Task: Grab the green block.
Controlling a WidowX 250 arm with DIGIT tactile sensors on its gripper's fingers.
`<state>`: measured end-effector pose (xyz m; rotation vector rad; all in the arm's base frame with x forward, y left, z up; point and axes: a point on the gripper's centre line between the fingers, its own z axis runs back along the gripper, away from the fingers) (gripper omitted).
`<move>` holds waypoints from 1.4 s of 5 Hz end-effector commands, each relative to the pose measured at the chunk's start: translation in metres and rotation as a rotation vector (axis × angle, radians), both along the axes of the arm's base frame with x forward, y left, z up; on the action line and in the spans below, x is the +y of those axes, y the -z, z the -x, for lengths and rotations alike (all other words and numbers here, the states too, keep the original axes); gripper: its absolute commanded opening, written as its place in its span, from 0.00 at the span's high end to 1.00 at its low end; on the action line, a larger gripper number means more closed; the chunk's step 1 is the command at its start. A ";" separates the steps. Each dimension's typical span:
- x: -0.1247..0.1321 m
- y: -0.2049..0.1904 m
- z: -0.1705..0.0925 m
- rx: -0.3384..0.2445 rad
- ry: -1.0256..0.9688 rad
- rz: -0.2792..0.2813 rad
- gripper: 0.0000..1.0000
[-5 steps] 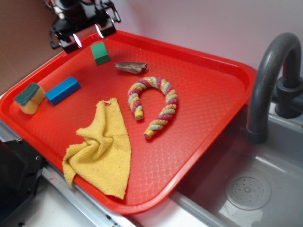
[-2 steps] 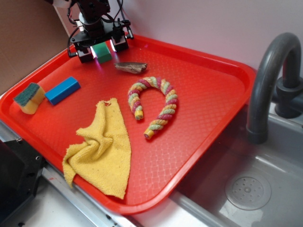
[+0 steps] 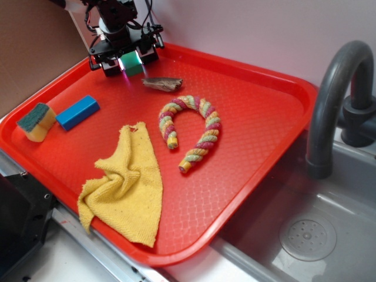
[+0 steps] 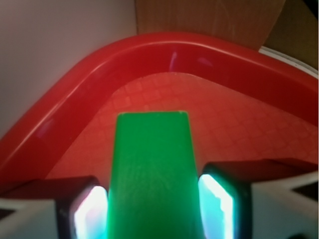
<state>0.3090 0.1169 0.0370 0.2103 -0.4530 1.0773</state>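
The green block (image 3: 132,63) lies in the far left corner of the red tray (image 3: 276,76). My gripper (image 3: 129,66) has come down over it, one finger on each side. In the wrist view the green block (image 4: 152,169) fills the space between the lit pads (image 4: 217,206), which sit against its two sides. The gripper (image 4: 154,209) is shut on the block, which rests on the tray floor close to the curved tray rim (image 4: 149,45).
Also on the tray are a brown scrap (image 3: 163,84) just right of the block, a blue block (image 3: 77,111), a yellow sponge with a dark green top (image 3: 36,121), a yellow cloth (image 3: 126,185) and a curled striped rope (image 3: 191,132). A grey faucet (image 3: 335,100) and sink (image 3: 305,235) stand to the right.
The gripper came down from above the tray's far rim onto the green block, then drew its fingers in against the block's sides. The block shifted a little; nothing else moved.
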 end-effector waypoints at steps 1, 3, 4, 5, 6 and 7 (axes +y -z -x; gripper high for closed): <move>-0.003 -0.074 0.022 -0.044 0.041 0.028 1.00; -0.063 -0.165 0.044 0.006 0.333 0.096 1.00; -0.081 -0.201 0.067 -0.023 0.407 0.182 1.00; -0.087 -0.221 0.082 -0.063 0.417 0.236 1.00; -0.083 -0.230 0.083 -0.098 0.377 0.311 1.00; -0.075 -0.227 0.072 -0.031 0.434 0.337 1.00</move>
